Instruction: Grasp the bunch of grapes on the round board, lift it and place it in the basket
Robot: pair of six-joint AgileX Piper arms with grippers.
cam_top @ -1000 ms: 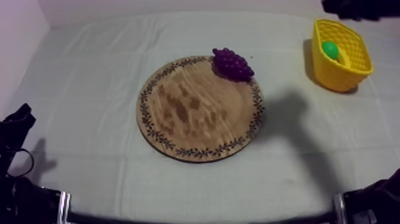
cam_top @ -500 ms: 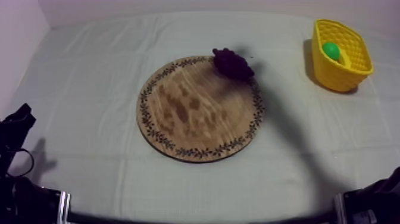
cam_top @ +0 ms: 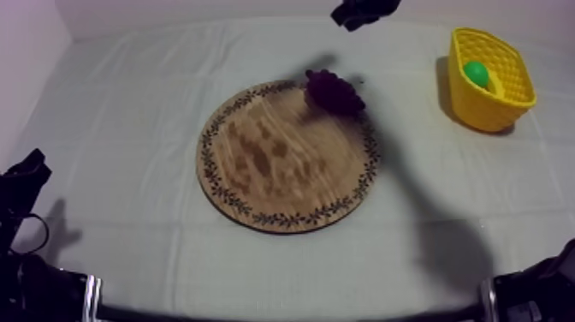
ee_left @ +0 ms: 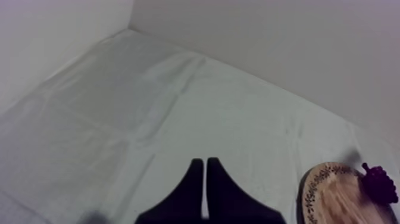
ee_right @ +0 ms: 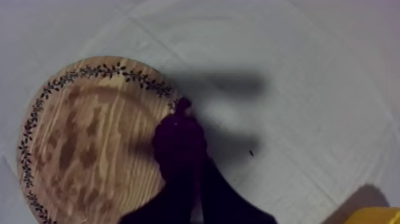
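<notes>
Top view: our right claw (cam_top: pixel 355 14) hangs over the far side of the table (cam_top: pixel 128 103). The bunch of grapes (cam_top: pixel 335 92) lies below it and a little nearer the camera, on the far rim of the wooden board (cam_top: pixel 274 163). The yellow basket (cam_top: pixel 494 110) stands well off to this claw's outer side, apart from the board, with a small green item (cam_top: pixel 475 71) inside. Our left claw (cam_top: pixel 24 175) sits low at its own side, well apart from the board. Left wrist view: the left claw (ee_left: pixel 205 173) has its fingers pressed together in a narrow wedge, with nothing between them. Bare cloth lies ahead of it, and the board (ee_left: pixel 333 199) and the grapes (ee_left: pixel 380 183) lie off to one side, well apart from it. Right wrist view: the right claw (ee_right: pixel 199 184) is likewise pressed together and holds nothing. The grapes (ee_right: pixel 177 138) lie just beyond its fingertips, in line with them, on the rim of the board (ee_right: pixel 77 149). A corner of the basket (ee_right: pixel 372 215) shows well off to the side. We cannot tell from this view whether the tips touch the bunch. We judge the step in hand to be the approach, with the grapes not yet gripped. The next move calls for spreading the fingers, lowering them astride the bunch, closing, then lifting and carrying it across to the basket.
</notes>
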